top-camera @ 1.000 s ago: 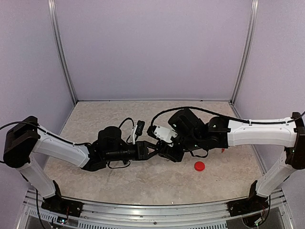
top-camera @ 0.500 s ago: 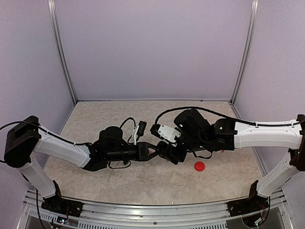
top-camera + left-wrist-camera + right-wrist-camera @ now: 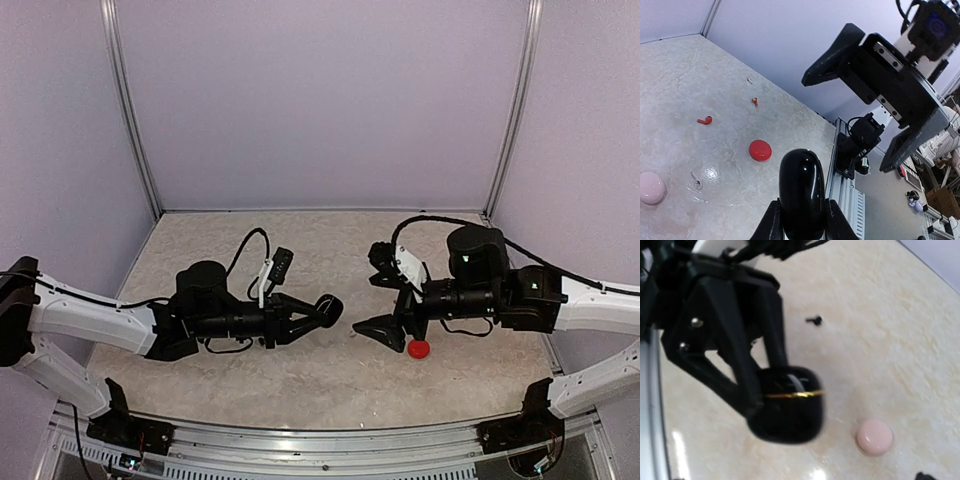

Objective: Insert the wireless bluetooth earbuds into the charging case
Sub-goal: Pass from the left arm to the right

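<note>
My left gripper (image 3: 315, 312) is shut on a glossy black charging case (image 3: 328, 308) with a gold seam, held above the table; the case shows in the left wrist view (image 3: 801, 192) and the right wrist view (image 3: 790, 410). Its lid looks closed. My right gripper (image 3: 378, 320) faces it from the right, a short gap away, open wide and empty (image 3: 846, 122). A red earbud (image 3: 705, 120) and a smaller red one (image 3: 755, 101) lie on the table. A whitish earbud (image 3: 696, 182) lies near a pink case (image 3: 650, 187). A black earbud (image 3: 815, 320) lies further off.
A round red case (image 3: 418, 348) sits on the table just under my right gripper, also in the left wrist view (image 3: 760, 150). The pink case also shows in the right wrist view (image 3: 874, 436). Purple walls enclose the marbled table (image 3: 300, 380); a metal rail runs along its near edge.
The two grippers were together at the table's centre. Now they have drawn apart: the left arm pulled back left with the black case, and the right arm moved right.
</note>
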### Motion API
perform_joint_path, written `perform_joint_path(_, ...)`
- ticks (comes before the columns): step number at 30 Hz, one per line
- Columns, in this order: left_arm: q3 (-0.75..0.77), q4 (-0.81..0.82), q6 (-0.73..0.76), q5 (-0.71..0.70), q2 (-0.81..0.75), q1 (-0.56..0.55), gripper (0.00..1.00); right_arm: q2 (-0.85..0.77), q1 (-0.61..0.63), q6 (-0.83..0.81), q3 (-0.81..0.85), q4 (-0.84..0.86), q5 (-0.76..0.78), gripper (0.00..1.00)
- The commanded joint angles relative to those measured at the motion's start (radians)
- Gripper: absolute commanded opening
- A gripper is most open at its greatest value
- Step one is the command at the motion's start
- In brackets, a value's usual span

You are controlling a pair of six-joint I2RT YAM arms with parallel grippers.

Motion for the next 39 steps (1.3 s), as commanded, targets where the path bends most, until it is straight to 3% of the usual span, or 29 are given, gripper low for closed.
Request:
perform_joint_path(1,-0.045,0.007,0.197,0.08,-0.09,-0.031,0.14,-0.042,-0.044,0.04,-0.036,0.058,-0.179,1.0)
perform_joint_path(4,-0.052,-0.018,0.291,0.103,-0.129,-0.05,0.14,-0.043,-0.05,0.035,-0.035,0.043,-0.288,0.98)
perform_joint_path(12,-0.019,-0.108,0.452,0.089,-0.189,-0.096,0.14,-0.031,-0.048,0.043,-0.045,0.1,-0.496,0.8)
perform_joint_path(26,0.004,-0.127,0.494,0.073,-0.186,-0.138,0.13,0.093,0.007,0.013,0.043,0.083,-0.488,0.51)
perform_joint_path(39,-0.004,-0.092,0.483,0.072,-0.179,-0.138,0.13,0.148,0.026,-0.038,0.078,0.042,-0.494,0.41)
